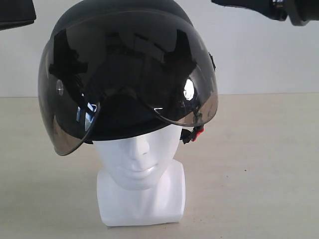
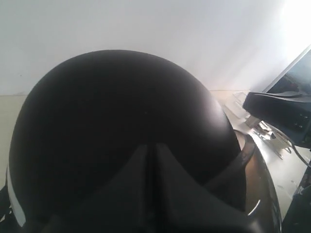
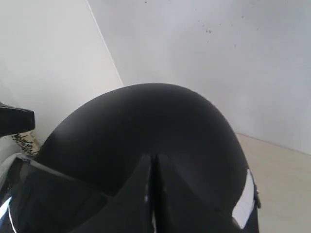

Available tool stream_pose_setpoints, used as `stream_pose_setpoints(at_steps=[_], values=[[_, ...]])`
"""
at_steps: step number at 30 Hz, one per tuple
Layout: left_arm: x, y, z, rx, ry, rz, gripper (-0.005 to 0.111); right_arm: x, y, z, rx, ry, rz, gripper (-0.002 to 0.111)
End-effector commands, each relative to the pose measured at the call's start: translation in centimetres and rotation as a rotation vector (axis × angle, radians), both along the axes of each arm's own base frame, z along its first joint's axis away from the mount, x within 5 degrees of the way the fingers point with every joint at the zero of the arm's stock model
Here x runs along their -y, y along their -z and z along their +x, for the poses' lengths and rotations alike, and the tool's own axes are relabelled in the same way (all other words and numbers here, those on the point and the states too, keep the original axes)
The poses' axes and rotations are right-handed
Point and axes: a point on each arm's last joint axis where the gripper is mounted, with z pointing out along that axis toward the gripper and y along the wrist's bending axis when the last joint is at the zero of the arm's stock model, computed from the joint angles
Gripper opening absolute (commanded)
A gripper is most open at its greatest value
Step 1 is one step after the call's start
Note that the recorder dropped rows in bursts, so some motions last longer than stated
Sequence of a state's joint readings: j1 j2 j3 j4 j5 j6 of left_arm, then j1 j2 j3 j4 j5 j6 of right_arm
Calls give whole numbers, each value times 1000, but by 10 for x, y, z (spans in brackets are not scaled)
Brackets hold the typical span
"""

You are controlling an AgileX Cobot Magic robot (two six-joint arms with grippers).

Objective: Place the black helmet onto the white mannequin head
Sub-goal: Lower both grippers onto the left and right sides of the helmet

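Two arms: left arm (image 1: 17,12) and right arm (image 1: 269,7) enter at the exterior view's top corners, apart from the helmet (image 1: 127,74).
Helmet: seated upright on the head (image 1: 142,169), covering crown and eyes; nose, mouth and neck show below.
Visor (image 1: 164,64): lowered, smoky, over the upper face.
Buckle (image 1: 199,131): red, hanging beside the cheek under the rim.
Head: base stands on the beige surface (image 1: 259,174).
Left hand (image 2: 151,148): fingers pressed together, thin seam between, nothing held; black shell beyond it.
Right hand (image 3: 151,158): fingers likewise together, empty; shell beyond it.
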State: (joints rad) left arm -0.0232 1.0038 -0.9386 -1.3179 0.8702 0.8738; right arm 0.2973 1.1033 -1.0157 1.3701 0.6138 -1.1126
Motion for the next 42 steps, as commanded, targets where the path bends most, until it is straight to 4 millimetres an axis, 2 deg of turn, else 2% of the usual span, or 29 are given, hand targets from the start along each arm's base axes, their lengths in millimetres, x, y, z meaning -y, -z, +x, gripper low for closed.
stream_pose_setpoints(at_steps=[1,22,32,42], values=[[1,-1,3,2,15,-21,4,-9,0,12,-54,-67,-2,0],[8,1,-6,-20,133,-16,4,-14,12,7,-131,-179,-97,0],[8,25,-7,-96,137,-17,4,-16,14,1,-176,-243,-101,0],[9,28,-10,-110,174,-15,4,-16,19,-4,-247,-270,-130,0]])
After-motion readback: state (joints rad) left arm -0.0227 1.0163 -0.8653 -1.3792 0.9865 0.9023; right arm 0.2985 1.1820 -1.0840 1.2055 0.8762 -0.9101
